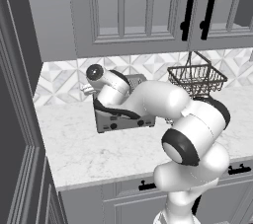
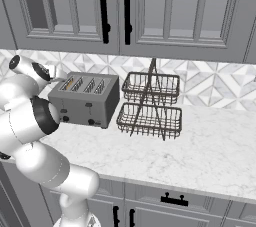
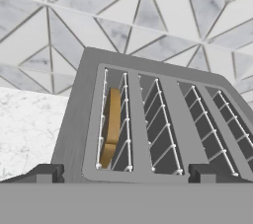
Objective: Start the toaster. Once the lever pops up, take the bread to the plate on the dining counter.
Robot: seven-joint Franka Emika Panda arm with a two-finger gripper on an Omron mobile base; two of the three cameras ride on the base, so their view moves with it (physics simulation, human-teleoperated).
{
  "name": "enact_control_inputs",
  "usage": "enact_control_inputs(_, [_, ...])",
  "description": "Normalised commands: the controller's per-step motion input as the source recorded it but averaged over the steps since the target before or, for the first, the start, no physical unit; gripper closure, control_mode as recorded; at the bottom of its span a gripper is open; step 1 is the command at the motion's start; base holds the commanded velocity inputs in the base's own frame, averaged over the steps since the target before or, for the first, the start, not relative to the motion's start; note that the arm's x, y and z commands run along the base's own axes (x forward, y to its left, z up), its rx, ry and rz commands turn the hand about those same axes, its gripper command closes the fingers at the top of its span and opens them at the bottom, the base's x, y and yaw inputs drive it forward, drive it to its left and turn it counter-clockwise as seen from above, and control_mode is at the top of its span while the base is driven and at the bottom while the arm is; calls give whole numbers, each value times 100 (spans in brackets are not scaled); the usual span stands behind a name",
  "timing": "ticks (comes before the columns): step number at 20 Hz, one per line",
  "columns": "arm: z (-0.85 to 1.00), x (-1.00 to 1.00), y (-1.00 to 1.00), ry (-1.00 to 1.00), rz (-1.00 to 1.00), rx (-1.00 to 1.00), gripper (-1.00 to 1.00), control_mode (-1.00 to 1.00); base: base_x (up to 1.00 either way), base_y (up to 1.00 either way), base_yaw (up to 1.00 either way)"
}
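Note:
The grey four-slot toaster point(image 2: 86, 100) stands on the marble worktop by the tiled wall; my arm covers part of the toaster point(image 1: 123, 119) in the left base view. The bread point(image 3: 110, 128), a golden-tan slice, sits upright and low in the leftmost slot of the toaster point(image 3: 163, 85); its top edge point(image 2: 68, 85) just shows. My gripper point(image 3: 124, 174) hovers above the toaster's front left end, looking down on the slots. It is open, with the fingertips point(image 3: 45, 173) wide apart and nothing between them. The plate and the dining counter are out of view.
A two-tier wire basket point(image 2: 150, 106) stands just right of the toaster, also seen as the wire basket point(image 1: 197, 77). Grey wall cabinets point(image 2: 125, 11) hang overhead. A tall grey panel point(image 1: 17, 119) closes the left side. The marble worktop point(image 2: 210, 151) stretches to the right.

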Motion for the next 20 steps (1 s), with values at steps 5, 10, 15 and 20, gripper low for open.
enact_control_inputs(5, [0, 0, 0, 0, 0, 0, -100, -100, 0, 0, 0])
enact_control_inputs(10, [0, 0, 0, 0, 0, 0, -100, -100, 0, 0, 0])
enact_control_inputs(15, [0, 0, 0, 0, 0, 0, -100, -100, 0, 0, 0])
enact_control_inputs(20, [0, 0, 0, 0, 0, 0, -100, -100, 0, 0, 0])
